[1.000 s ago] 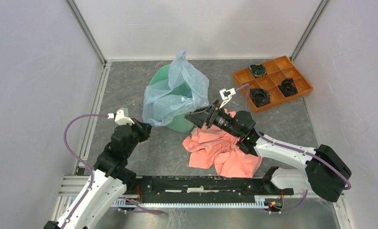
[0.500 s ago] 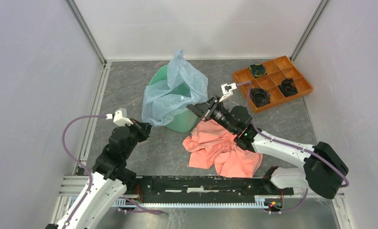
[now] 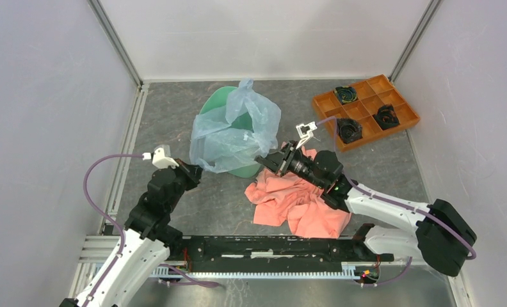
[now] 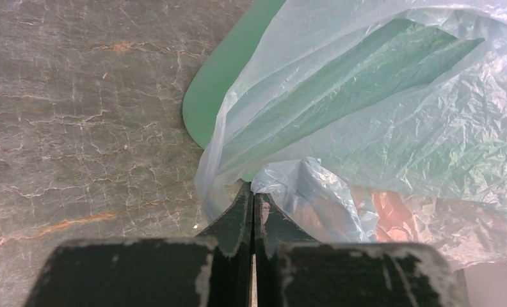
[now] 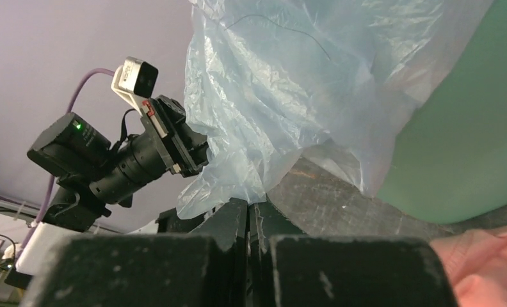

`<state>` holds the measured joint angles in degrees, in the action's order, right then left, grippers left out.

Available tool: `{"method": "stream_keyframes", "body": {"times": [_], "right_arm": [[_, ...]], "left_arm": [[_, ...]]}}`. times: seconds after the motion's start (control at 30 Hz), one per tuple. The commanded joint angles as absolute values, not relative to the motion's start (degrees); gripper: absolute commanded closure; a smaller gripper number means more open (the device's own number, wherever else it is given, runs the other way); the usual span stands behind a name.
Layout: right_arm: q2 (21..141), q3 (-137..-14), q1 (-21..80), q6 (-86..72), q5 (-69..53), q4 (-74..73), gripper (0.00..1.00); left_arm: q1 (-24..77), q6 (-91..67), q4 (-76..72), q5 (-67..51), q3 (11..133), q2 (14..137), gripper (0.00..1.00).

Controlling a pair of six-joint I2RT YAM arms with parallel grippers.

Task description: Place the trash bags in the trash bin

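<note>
The mint-green trash bin [image 3: 220, 104] stands at the back middle of the table, with the pale blue-grey trash bag [image 3: 235, 131] draped over its mouth and front. My left gripper [image 3: 198, 168] is at the bag's lower left corner. In the left wrist view it [image 4: 253, 193] is shut on a fold of the bag [image 4: 379, 115], beside the bin's side [image 4: 225, 83]. My right gripper [image 3: 262, 158] is at the bag's lower right edge. Its jaws [image 5: 249, 206] are shut on the film of the bag [image 5: 289, 83], with the bin's wall [image 5: 468, 134] to the right.
A salmon-pink cloth [image 3: 299, 199] lies crumpled under the right arm, just right of the bin. An orange compartment tray [image 3: 392, 97] with dark items stands at the back right. Walls and metal rails bound the table on three sides.
My right gripper has gone from open to shut on the bag's right edge and dropped slightly. The bag's peak has sunk and it spreads wider over the bin. The left arm barely moved.
</note>
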<state>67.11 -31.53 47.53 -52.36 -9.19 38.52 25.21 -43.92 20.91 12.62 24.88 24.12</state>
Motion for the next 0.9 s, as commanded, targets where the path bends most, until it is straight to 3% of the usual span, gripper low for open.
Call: {"method": "stream_keyframes", "body": {"times": [0.0, 0.23, 0.43, 0.53, 0.7, 0.87], "right_arm": [[64.51, -29.62, 47.72, -48.68, -8.35, 36.93, 1.00], [72.30, -30.85, 46.62, -37.50, -3.53, 36.02, 1.00], [81.29, -32.05, 46.05, -28.43, -12.25, 42.95, 0.99], [79.46, -34.06, 46.08, -25.29, -13.47, 36.96, 0.78], [69.75, -35.92, 45.91, -15.98, -6.77, 19.46, 0.52], [60.88, -39.50, 45.89, -3.87, 6.40, 4.39, 0.34]], "left_arm": [[25.05, -42.11, 19.88, 14.95, 25.81, 24.38, 0.98], [25.05, -45.08, 20.05, 19.58, 25.32, 29.96, 0.98], [25.05, -44.83, 14.90, 24.24, 26.20, 40.95, 0.98], [25.06, -42.50, 12.92, 25.98, 28.48, 44.28, 0.98], [24.88, -38.43, 11.94, 28.78, 31.26, 47.45, 0.98], [24.79, -39.23, 12.79, 28.02, 31.16, 46.62, 0.98]]}}
